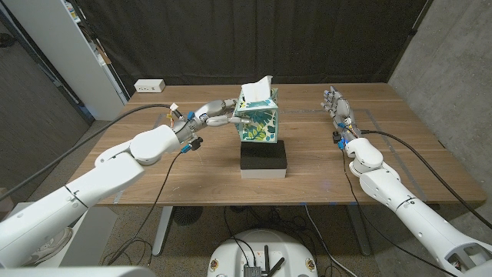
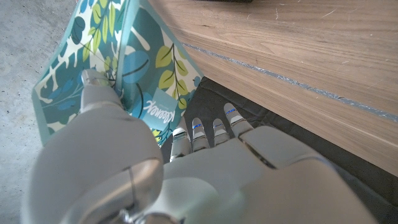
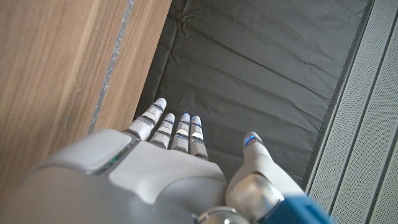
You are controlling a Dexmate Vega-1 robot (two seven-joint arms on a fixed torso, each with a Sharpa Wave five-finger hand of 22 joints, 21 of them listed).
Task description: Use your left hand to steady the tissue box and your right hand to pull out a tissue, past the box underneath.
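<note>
The tissue box, teal with a leaf print, is held tilted in the air above a black box at the table's middle. A white tissue sticks up from its top. My left hand holds the tissue box at its left side. In the left wrist view the thumb presses on the printed face of the tissue box and the fingers reach past its edge. My right hand is far to the right near the table's back edge, holding nothing, its fingers straight and apart.
A white power strip lies at the table's back left corner. Thin tape lines mark the wooden tabletop. A black curtain hangs behind the table, and a grey wall stands to the right.
</note>
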